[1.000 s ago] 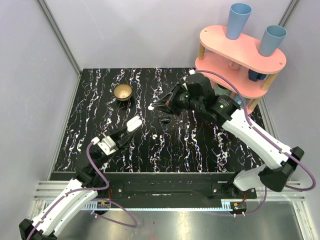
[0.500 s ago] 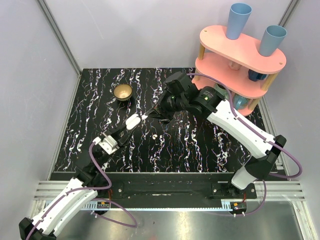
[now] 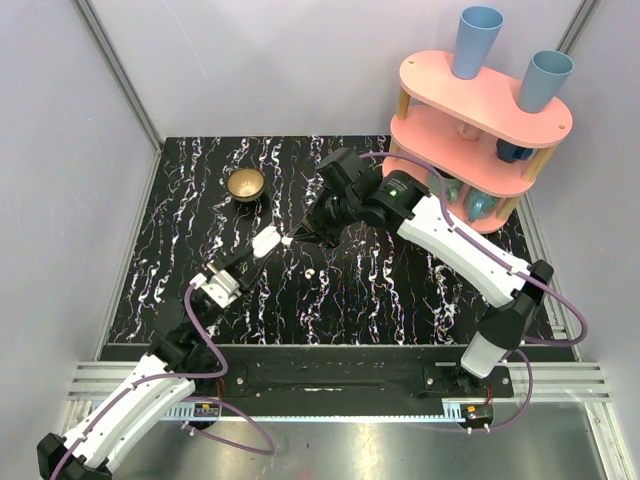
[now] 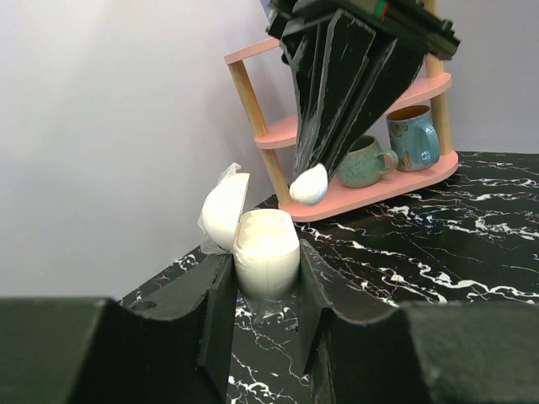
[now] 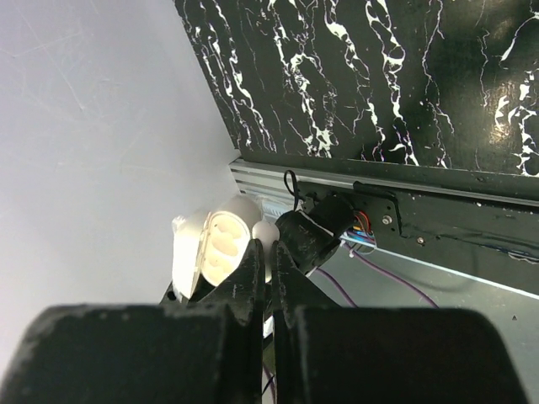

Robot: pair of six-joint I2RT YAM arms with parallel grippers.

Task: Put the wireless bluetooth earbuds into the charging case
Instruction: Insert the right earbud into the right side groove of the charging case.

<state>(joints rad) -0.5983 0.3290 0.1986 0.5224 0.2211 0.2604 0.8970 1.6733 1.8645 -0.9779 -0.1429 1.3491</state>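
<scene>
My left gripper (image 3: 260,249) is shut on the white charging case (image 3: 266,242), held above the table with its lid hinged open. In the left wrist view the case body (image 4: 266,251) stands between the fingers with the lid (image 4: 223,210) folded back to the left. My right gripper (image 3: 293,239) is shut on one white earbud (image 4: 308,184), which hangs just right of and above the open case. In the right wrist view that earbud (image 5: 268,238) shows at the fingertips beside the case's open cavity (image 5: 221,244). A second earbud (image 3: 311,271) lies on the marble table.
A brass bowl (image 3: 245,184) stands at the back left of the black marble table (image 3: 400,290). A pink three-tier shelf (image 3: 480,110) at the back right carries blue cups on top and mugs (image 4: 365,160) below. Grey walls close in the sides.
My right gripper has travelled left across the table with the earbud, ending right next to the case. My left gripper has raised the case slightly towards it.
</scene>
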